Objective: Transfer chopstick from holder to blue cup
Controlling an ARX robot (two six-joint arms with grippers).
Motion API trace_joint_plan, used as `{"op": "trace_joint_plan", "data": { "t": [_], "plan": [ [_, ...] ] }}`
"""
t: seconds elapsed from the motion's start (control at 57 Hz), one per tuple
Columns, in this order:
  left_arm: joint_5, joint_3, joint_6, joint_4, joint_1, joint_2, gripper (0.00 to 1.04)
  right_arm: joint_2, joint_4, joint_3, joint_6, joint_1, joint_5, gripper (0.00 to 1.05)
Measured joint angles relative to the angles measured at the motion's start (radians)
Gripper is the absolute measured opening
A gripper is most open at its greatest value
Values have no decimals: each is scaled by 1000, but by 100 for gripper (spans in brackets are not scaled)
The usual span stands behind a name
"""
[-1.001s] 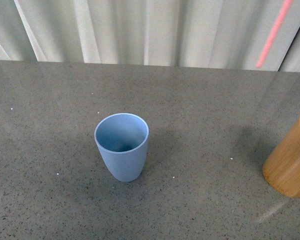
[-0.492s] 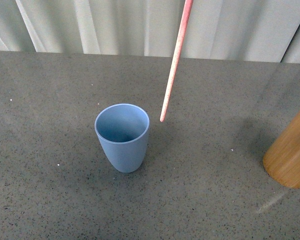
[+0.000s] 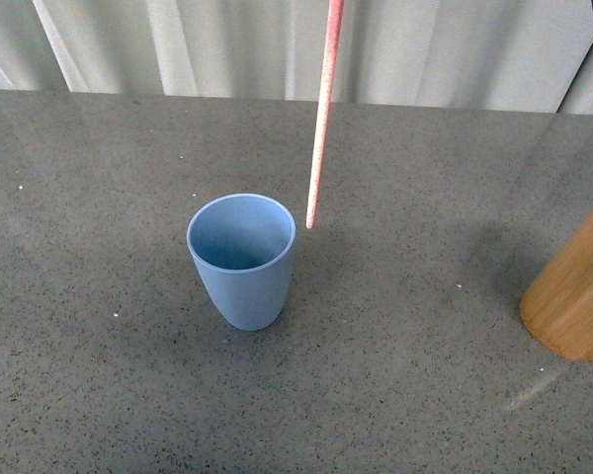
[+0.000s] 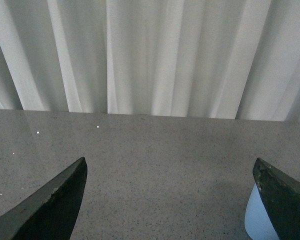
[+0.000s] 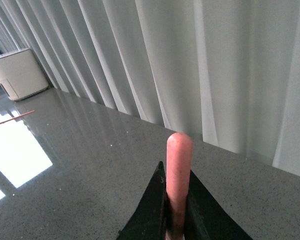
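The blue cup (image 3: 241, 259) stands upright and empty on the grey table. A pale pink chopstick (image 3: 320, 118) hangs almost vertical in the air, its lower tip just beside the cup's right rim and a little above it. Its upper part runs out of the top of the front view. In the right wrist view my right gripper (image 5: 176, 215) is shut on the chopstick (image 5: 179, 165), whose rounded end sticks out past the black fingers. The brown holder (image 3: 576, 293) stands at the right edge. My left gripper (image 4: 170, 200) is open, with a sliver of the blue cup (image 4: 257, 220) beside one finger.
White pleated curtains (image 3: 227, 44) close off the far edge of the table. In the right wrist view a white box (image 5: 20, 72) sits far off on the table, with another thin pink stick (image 5: 14, 118) lying flat near it.
The chopstick has swung in from the upper right towards the cup and become more upright. Its tip has come down close to the cup's right rim.
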Motion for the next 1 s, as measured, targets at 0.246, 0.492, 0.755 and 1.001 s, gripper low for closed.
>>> {"op": "trace_joint_plan", "data": {
  "t": [0.246, 0.492, 0.755, 1.001],
  "plan": [
    [0, 0, 0, 0, 0, 0, 98, 78, -2, 66, -6, 3, -35, 3],
    [0, 0, 0, 0, 0, 0, 98, 129, -4, 107, -8, 17, -55, 3],
    [0, 0, 0, 0, 0, 0, 98, 172, 2, 113, -22, 39, -71, 3],
    [0, 0, 0, 0, 0, 0, 98, 201, 14, 113, -26, 34, -74, 3]
  ]
}}
